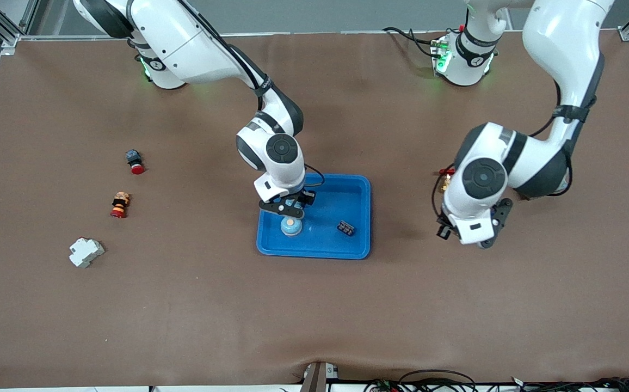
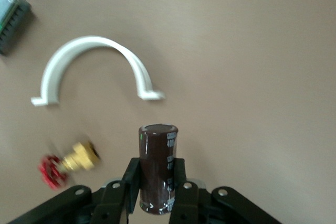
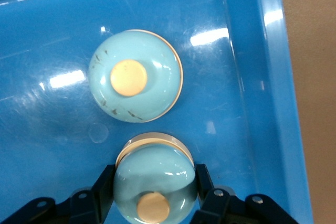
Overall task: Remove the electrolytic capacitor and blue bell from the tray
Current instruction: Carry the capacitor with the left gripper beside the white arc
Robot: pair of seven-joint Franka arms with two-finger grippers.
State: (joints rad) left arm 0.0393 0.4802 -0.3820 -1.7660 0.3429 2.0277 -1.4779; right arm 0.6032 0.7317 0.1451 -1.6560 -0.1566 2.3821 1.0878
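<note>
My right gripper (image 3: 154,184) is shut on a pale blue bell (image 3: 152,177) with a tan button, just above the floor of the blue tray (image 3: 252,51). A second pale blue bell (image 3: 135,75) rests in the tray beside it. The front view shows that resting bell (image 1: 291,226) just below the right gripper (image 1: 288,209). My left gripper (image 2: 157,187) is shut on a dark brown cylindrical capacitor (image 2: 157,166). In the front view the left gripper (image 1: 475,239) hangs over bare table toward the left arm's end, with the capacitor hidden there.
A small dark part (image 1: 346,228) lies in the tray (image 1: 347,190). Under the left gripper lie a white curved clamp (image 2: 94,66) and a brass valve with a red handle (image 2: 68,163). Toward the right arm's end sit a red button (image 1: 135,161), a red-orange part (image 1: 119,205) and a white block (image 1: 86,252).
</note>
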